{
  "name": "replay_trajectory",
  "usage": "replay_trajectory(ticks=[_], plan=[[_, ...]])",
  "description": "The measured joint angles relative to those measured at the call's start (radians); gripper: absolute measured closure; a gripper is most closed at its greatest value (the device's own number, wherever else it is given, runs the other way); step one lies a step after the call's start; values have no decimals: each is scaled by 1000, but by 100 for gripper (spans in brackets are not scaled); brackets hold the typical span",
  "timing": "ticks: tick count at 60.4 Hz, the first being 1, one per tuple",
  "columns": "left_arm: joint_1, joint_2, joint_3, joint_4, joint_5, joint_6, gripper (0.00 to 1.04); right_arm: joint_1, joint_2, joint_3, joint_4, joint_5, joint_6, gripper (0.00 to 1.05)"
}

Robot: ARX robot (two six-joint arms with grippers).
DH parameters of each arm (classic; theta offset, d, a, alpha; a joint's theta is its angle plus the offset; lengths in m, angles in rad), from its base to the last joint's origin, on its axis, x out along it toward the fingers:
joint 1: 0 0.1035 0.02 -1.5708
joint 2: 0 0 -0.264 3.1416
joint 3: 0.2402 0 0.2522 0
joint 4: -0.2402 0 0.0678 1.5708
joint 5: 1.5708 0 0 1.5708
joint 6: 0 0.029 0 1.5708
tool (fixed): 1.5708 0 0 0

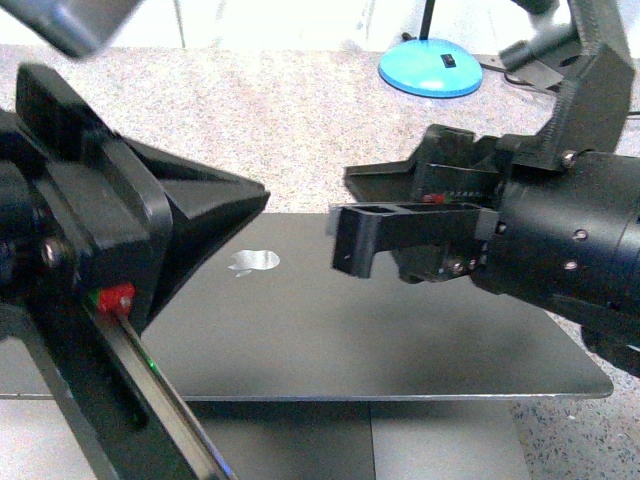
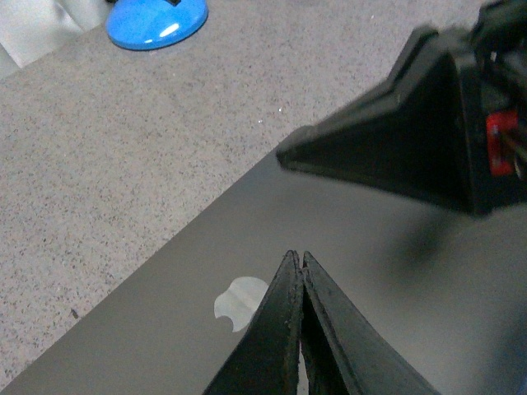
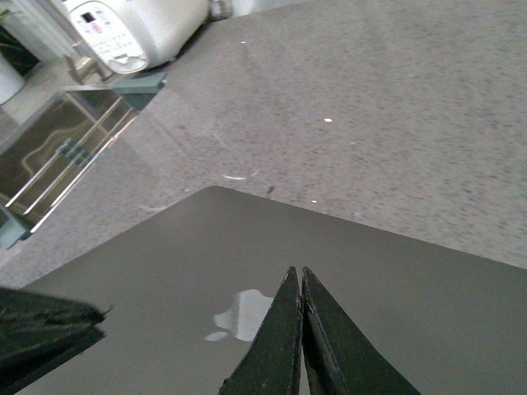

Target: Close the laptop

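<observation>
One laptop [image 1: 400, 340] by the table's [image 1: 300, 100] near edge in front view, lid [image 1: 300, 330] nearly down, palm rest [image 1: 440, 440] showing beneath. From left wrist: left gripper [image 2: 298, 262] pinched together above the logo [image 2: 240, 303]. From right wrist: right gripper [image 3: 296, 278] likewise pressed closed over the lid.

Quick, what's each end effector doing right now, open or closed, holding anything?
Left end effector: closed, holding nothing, over the laptop lid.
Right end effector: closed, holding nothing.

Bench [image 1: 300, 110]: speckled grey stone.
Lamp base [image 1: 430, 68]: bright blue disc, far right (black switch on top).
Appliance [image 3: 132, 29]: white, buttoned panel.
</observation>
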Motion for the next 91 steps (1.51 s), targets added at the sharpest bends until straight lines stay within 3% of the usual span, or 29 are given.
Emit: replay_trajectory(ticks=[10,20,28,35,50,55,58,63,67,71,78,84,86,88,91], plan=[[4,40,19,11,-119,-7,101,-94,-50,10,-42,95,-51,104],[14,39,48,-24,-98,-28,101,-186,-124,23,-87,92,-68,104],[0,26,32,-53,-85,-37,101,-180,-134,5,-63,96,-72,104],[-41,-10,-36,-177,-24,-47,101,-142,-87,-56,18,139,-50,104],[-12,-24,-93,-124,-48,-52,101,-124,-55,-97,69,205,-39,104],[50,-12,-80,-52,-143,-74,101,-149,-64,-93,37,321,-67,104],[106,-2,-59,-11,-227,-109,101,-175,-77,-90,47,519,-156,104],[201,-18,-32,39,-372,-173,101,-234,-122,-103,193,848,-340,104],[238,-51,-35,37,-397,-202,101,-265,-168,-134,293,1006,-462,104],[255,-104,-60,33,-394,-212,101,-271,-235,-179,332,1103,-544,104],[287,-231,-129,-32,-383,-233,101,-226,-371,-262,338,1186,-633,104],[352,-423,-214,-172,-356,-285,101,-85,-588,-369,317,1335,-702,104],[359,-475,-230,-215,-355,-306,101,-57,-647,-386,301,1331,-695,104],[369,-527,-251,-227,-336,-315,101,-37,-743,-386,167,1210,-658,104],[375,-627,-325,-117,-304,-303,101,29,-971,-388,-149,1001,-560,104]])
